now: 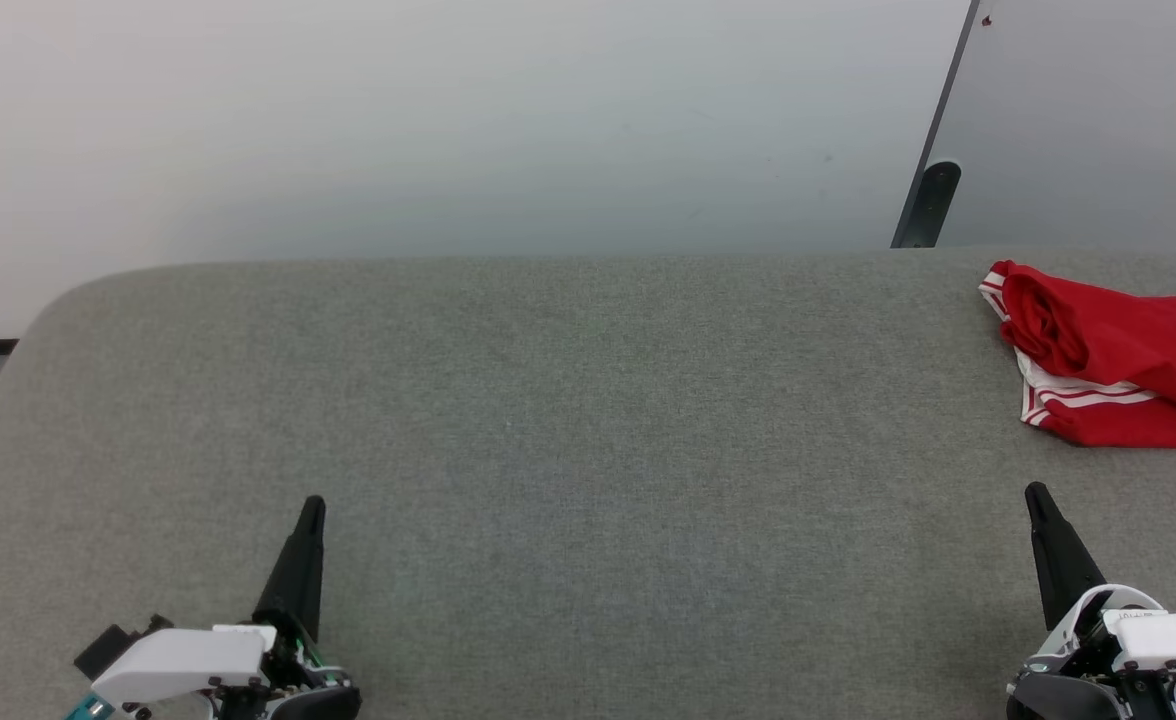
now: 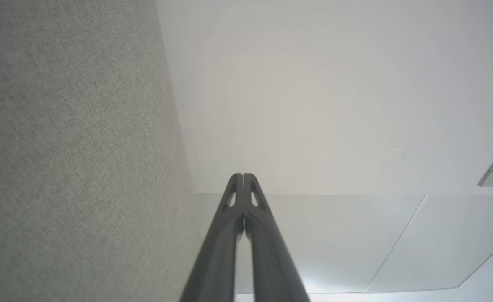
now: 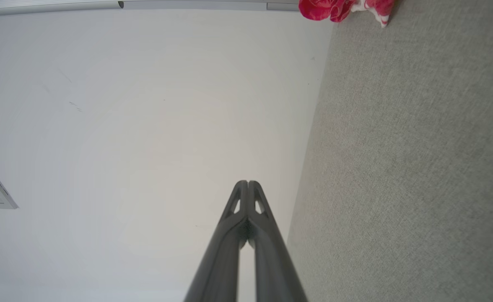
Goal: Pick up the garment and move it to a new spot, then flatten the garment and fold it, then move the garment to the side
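- Grey fabric-covered table (image 1: 588,450) in the head view, pale wall (image 1: 448,120) behind it.
- Garment (image 1: 1128,370) lies loosely folded at the far right of the table: red with red-and-white striped trim, cut off by the picture's right edge, lettering not visible.
- Left gripper (image 1: 313,505) at lower left, fingers pressed together, holding nothing, well apart from the garment.
- Right gripper (image 1: 1036,493) at lower right, fingers pressed together, empty, nearer the robot than the garment and not touching it.
- Left wrist view: dark fingers (image 2: 229,235) meet at the tips with nothing between them, grey fabric on the left, wall ahead.
- Right wrist view: fingers (image 3: 225,247) closed tip to tip and empty, grey fabric on the right, a bunched bit of the red and white garment at the top edge, well apart from the tips.
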### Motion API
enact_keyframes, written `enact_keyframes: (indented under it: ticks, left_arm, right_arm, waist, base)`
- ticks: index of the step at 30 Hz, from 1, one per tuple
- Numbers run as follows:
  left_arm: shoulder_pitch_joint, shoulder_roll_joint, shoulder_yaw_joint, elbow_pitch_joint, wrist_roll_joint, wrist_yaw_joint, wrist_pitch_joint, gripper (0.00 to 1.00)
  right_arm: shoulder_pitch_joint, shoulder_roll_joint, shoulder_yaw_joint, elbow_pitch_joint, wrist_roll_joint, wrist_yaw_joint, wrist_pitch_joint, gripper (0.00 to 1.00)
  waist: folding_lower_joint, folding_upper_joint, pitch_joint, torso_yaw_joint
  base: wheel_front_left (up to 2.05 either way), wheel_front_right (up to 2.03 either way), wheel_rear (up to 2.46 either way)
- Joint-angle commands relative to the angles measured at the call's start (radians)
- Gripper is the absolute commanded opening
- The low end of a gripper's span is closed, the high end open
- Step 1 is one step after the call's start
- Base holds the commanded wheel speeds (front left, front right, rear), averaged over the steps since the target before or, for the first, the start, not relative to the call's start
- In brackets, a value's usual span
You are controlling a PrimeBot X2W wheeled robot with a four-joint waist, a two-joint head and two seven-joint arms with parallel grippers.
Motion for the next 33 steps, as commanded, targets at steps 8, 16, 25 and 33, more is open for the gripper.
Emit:
enact_keyframes:
  ticks: [8, 16, 25, 33]
  left_arm:
    - [-0.01, 0.002, 0.002, -0.002, -0.003, -0.003, 0.003, 0.0]
    - [-0.01, 0.002, 0.003, -0.002, -0.003, -0.003, 0.003, 0.0]
    - [-0.01, 0.002, 0.003, -0.002, -0.003, -0.003, 0.003, 0.0]
    - [-0.01, 0.002, 0.002, -0.002, -0.003, -0.003, 0.003, 0.0]
  right_arm:
    - [-0.003, 0.004, 0.002, -0.002, 0.004, 0.0, 0.002, 0.0]
    - [-0.003, 0.004, 0.002, -0.002, 0.004, 0.0, 0.002, 0.0]
    - [-0.003, 0.004, 0.002, -0.002, 0.004, 0.0, 0.002, 0.0]
    - [-0.003, 0.004, 0.002, -0.002, 0.004, 0.0, 0.002, 0.0]
  waist:
    - [0.0, 0.0, 0.0, 0.0]
    - [0.0, 0.0, 0.0, 0.0]
    - [0.0, 0.0, 0.0, 0.0]
    - [0.0, 0.0, 0.0, 0.0]
  base:
    - [0.0, 0.0, 0.0]
    - [0.0, 0.0, 0.0]
    - [0.0, 0.0, 0.0]
    - [0.0, 0.0, 0.0]
